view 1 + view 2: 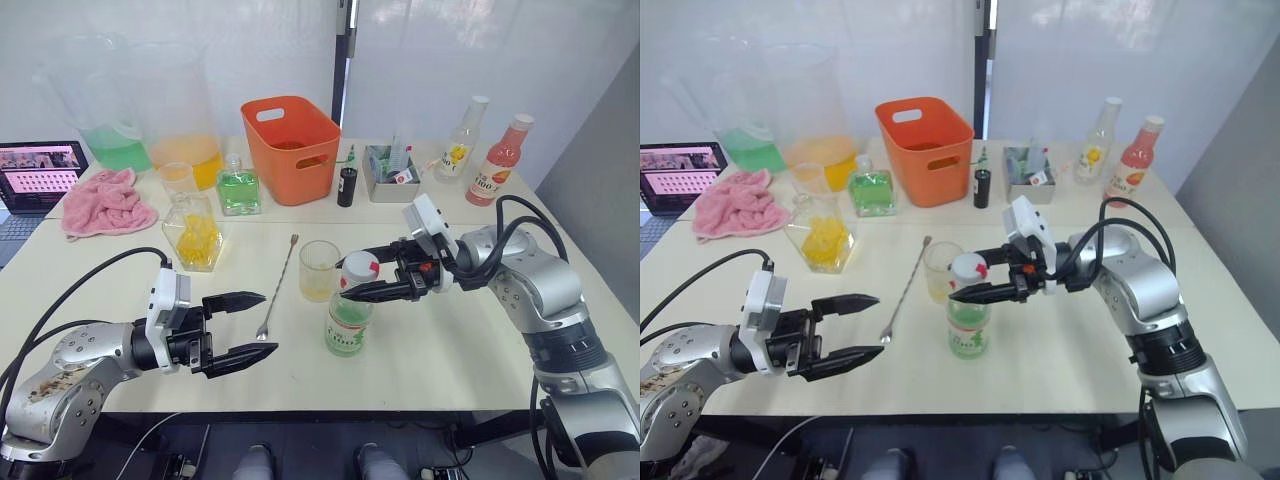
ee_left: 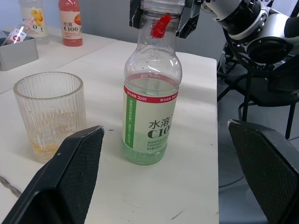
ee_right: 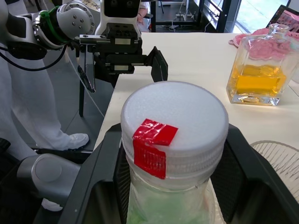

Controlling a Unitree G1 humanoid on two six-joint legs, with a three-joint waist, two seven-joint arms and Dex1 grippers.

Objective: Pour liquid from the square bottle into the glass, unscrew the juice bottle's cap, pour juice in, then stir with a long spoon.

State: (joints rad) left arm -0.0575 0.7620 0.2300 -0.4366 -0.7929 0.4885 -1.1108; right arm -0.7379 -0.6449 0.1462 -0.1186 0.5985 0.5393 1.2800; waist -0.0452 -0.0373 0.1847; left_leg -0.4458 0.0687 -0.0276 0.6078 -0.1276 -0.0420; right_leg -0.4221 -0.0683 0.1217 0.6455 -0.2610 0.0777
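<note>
The right claw (image 1: 372, 285) clamped the cap (image 3: 174, 122) to unscrew it; the left claw (image 1: 238, 328) waited apart near the tabletop's (image 1: 450, 340) front edge.

Clear glossy plastic juice bottle (image 2: 152, 100) with matt white cap (image 3: 174, 119); ribbed clear glass (image 2: 50, 112); thin shiny metal long spoon (image 1: 277, 288); smooth matt counter (image 1: 460, 340).

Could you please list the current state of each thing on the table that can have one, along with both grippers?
juice bottle: upright, partly full.
cap: still on, red tape on it.
right gripper: fingers either side of the cap.
left gripper: open, empty.
glass: upright, a little yellowish liquid.
long spoon: lying flat.
square bottle: upright, holds yellow liquid.
</note>
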